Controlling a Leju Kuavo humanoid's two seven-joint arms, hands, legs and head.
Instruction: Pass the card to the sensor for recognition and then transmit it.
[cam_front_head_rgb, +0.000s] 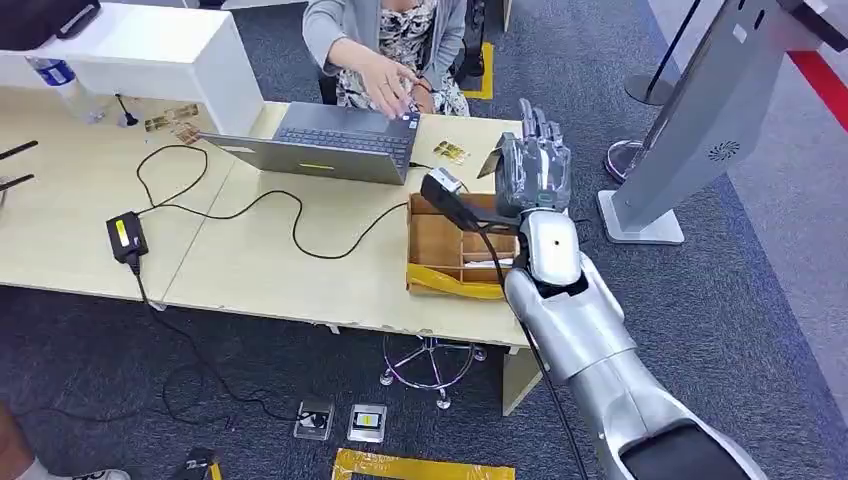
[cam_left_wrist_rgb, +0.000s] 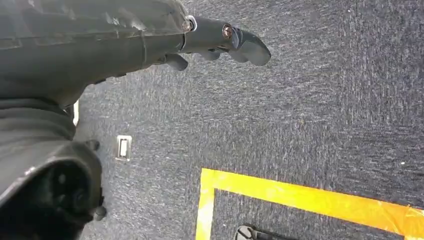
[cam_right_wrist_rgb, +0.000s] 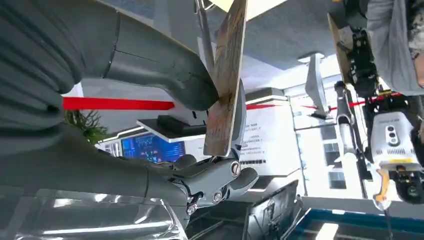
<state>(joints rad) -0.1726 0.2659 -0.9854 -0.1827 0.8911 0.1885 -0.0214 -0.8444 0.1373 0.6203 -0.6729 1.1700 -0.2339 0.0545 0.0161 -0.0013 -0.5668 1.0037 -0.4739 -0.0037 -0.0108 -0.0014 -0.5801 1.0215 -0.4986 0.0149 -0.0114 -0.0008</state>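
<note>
My right hand (cam_front_head_rgb: 535, 165) is raised above the table's right end, just beyond the cardboard box (cam_front_head_rgb: 440, 250). It pinches a thin tan card (cam_front_head_rgb: 491, 163), whose edge sticks out on the hand's left side. In the right wrist view the card (cam_right_wrist_rgb: 225, 85) stands edge-on, clamped between the thick thumb and the fingers (cam_right_wrist_rgb: 220, 180). A grey slanted kiosk stand (cam_front_head_rgb: 700, 120) rises from the carpet to the right of the hand. My left hand (cam_left_wrist_rgb: 220, 37) hangs over the dark carpet with its fingers out and nothing in it.
A person (cam_front_head_rgb: 390, 50) sits behind the table with a hand on a grey laptop (cam_front_head_rgb: 330, 145). Loose gold cards (cam_front_head_rgb: 450, 152) lie beside the laptop. A black power adapter (cam_front_head_rgb: 125, 235) and its cables cross the table (cam_front_head_rgb: 250, 270). A stool base (cam_front_head_rgb: 430, 362) stands underneath.
</note>
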